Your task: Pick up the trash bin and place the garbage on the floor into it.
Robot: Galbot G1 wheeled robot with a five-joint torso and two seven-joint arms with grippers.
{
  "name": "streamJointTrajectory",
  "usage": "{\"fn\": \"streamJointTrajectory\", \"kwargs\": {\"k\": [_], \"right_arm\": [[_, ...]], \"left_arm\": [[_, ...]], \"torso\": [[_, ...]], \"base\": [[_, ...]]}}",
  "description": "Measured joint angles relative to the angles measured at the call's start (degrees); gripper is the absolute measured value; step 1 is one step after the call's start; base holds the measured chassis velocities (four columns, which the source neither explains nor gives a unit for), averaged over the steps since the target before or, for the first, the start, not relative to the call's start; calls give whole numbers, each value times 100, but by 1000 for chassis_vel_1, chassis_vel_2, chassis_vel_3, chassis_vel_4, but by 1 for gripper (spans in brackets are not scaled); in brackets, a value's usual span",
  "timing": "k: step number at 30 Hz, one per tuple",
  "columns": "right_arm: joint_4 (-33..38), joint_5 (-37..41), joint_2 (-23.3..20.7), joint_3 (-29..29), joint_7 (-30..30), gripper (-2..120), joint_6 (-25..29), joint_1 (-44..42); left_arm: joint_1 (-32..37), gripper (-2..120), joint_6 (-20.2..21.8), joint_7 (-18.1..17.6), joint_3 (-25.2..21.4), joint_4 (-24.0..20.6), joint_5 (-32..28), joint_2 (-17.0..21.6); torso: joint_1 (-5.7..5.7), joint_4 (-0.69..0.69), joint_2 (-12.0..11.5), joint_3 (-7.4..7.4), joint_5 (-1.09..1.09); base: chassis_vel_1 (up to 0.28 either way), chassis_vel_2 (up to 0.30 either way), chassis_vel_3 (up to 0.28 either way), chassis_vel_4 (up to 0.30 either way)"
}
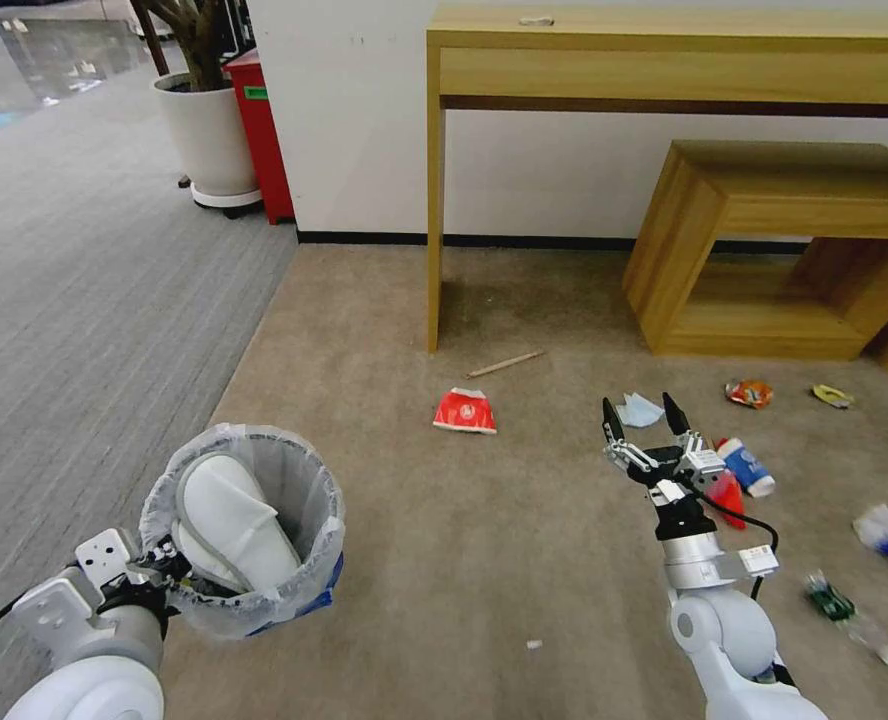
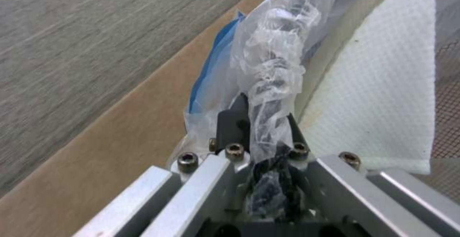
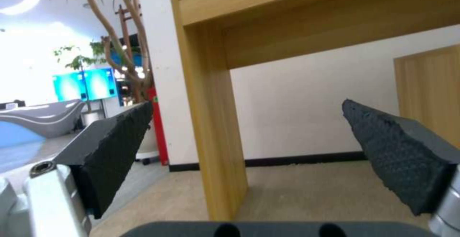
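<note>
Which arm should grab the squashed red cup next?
Probably the right. Its pincer is open and empty, near the red cup. The left pincer is clamped on the trash bin rim.

The right end effector (image 3: 247, 150) has its two dark textured fingers (image 3: 115, 147) spread wide apart — nothing lies between them. Past the gap stands a wooden worktop leg (image 3: 215, 129) on the beige carpet floor (image 3: 311, 190), with a white wall (image 3: 297, 111) behind — a red box (image 3: 157, 129) and a tree (image 3: 120, 46) stand farther off.
</note>
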Motion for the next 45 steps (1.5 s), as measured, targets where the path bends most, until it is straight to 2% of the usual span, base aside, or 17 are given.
{"fn": "streamJointTrajectory", "kwargs": {"k": [10,18,23,25,26,27,29,30,32,34,35,37,38,41,45], "right_arm": [[-18,-7,18,-36,98,100,-23,35],[-17,-38,-1,-189,462,100,-242,107],[-138,-222,-23,-340,694,100,-535,203],[-202,-241,-46,-418,745,100,-887,236],[-202,-241,-46,-418,745,100,-887,236],[-241,-231,-102,-480,710,100,-1188,265],[-382,-224,-220,-576,509,100,-1585,388],[-382,-224,-220,-576,509,100,-1585,388],[-608,-251,-352,-673,152,100,-2024,607],[-1070,-438,-527,-820,-564,100,-2439,1096],[-1070,-438,-527,-820,-564,100,-2439,1096],[-1664,-806,-598,-1017,-1244,100,-2589,1594],[-1664,-806,-598,-1017,-1244,100,-2589,1594],[-2340,-1208,-595,-1344,-2012,100,-2900,2248],[-2766,-1616,-473,-1524,-2373,100,-2962,2623]], "left_arm": [[30,1,2,12,-27,-20,-69,55],[13,1,2,24,16,1,-87,81],[14,1,4,21,21,5,-96,84],[26,1,4,21,-2,5,-118,91],[26,1,4,21,-2,5,-118,91],[39,1,4,21,-7,4,-125,96],[52,1,4,21,-6,3,-128,101],[52,1,4,21,-6,3,-128,101],[55,1,4,21,21,-2,-118,93],[63,1,4,19,79,-16,-88,67],[63,1,4,19,79,-16,-88,67],[68,1,4,15,128,-24,-42,33],[68,1,4,15,128,-24,-42,33],[86,1,4,12,151,-46,4,0],[93,1,4,5,146,-59,16,-10]], "torso": [[0,0,0,0,2],[2,-2,-1,4,1],[0,0,0,-1,2],[0,0,0,-2,2],[0,0,0,-2,2],[0,0,1,-2,3],[0,-2,0,-1,2],[0,-2,0,-1,2],[0,-1,0,0,4],[0,1,0,0,2],[0,1,0,0,2],[1,-1,0,1,4],[1,-1,0,1,4],[0,0,0,1,1],[0,0,0,1,3]], "base": [[-311,298,300,-287],[-228,235,251,-216],[19,-20,-13,9],[54,-64,-68,68],[22,-60,-64,68],[0,0,0,0],[0,0,0,0],[0,0,0,0],[0,0,0,0],[0,0,0,0],[0,0,0,0],[0,0,0,0],[0,0,0,0],[0,0,0,0],[0,0,0,0]]}}
